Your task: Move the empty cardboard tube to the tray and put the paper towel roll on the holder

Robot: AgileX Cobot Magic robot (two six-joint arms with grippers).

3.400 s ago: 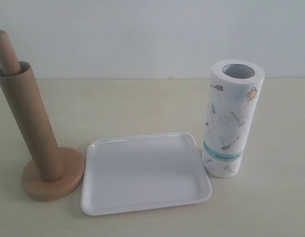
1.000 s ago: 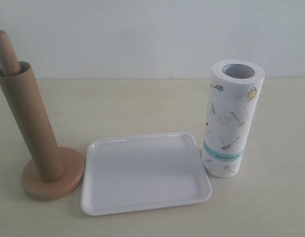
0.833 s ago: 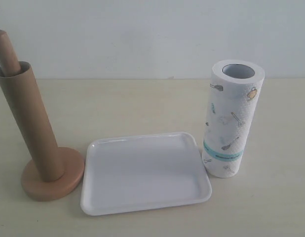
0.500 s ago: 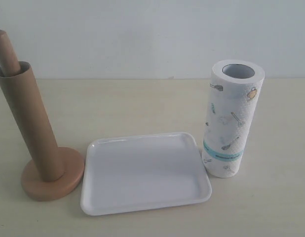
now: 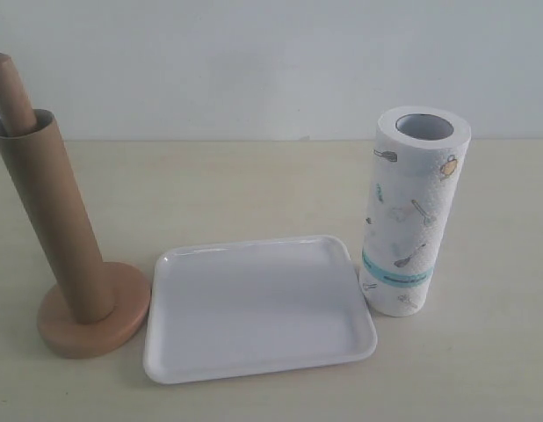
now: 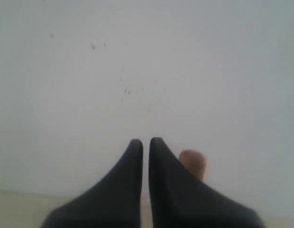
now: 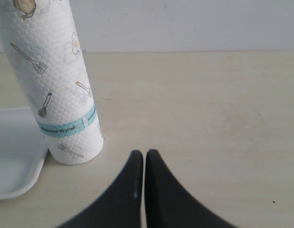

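The empty cardboard tube (image 5: 56, 215) stands slipped over the post of the wooden holder (image 5: 94, 325) at the left, with the post's rounded top (image 5: 10, 88) sticking out above it. The white tray (image 5: 258, 308) lies in the middle with nothing in it. The paper towel roll (image 5: 412, 211) stands upright just right of the tray. Neither gripper shows in the exterior view. My left gripper (image 6: 146, 141) is shut and holds nothing; the post's top (image 6: 192, 161) peeks out behind one finger. My right gripper (image 7: 144, 153) is shut and bare, a short way from the paper towel roll (image 7: 56, 90).
A pale wall (image 5: 271, 61) rises behind the light wooden tabletop (image 5: 236, 189). A corner of the tray (image 7: 14, 156) shows beside the roll in the right wrist view. Bare tabletop (image 7: 209, 109) stretches on the roll's other side.
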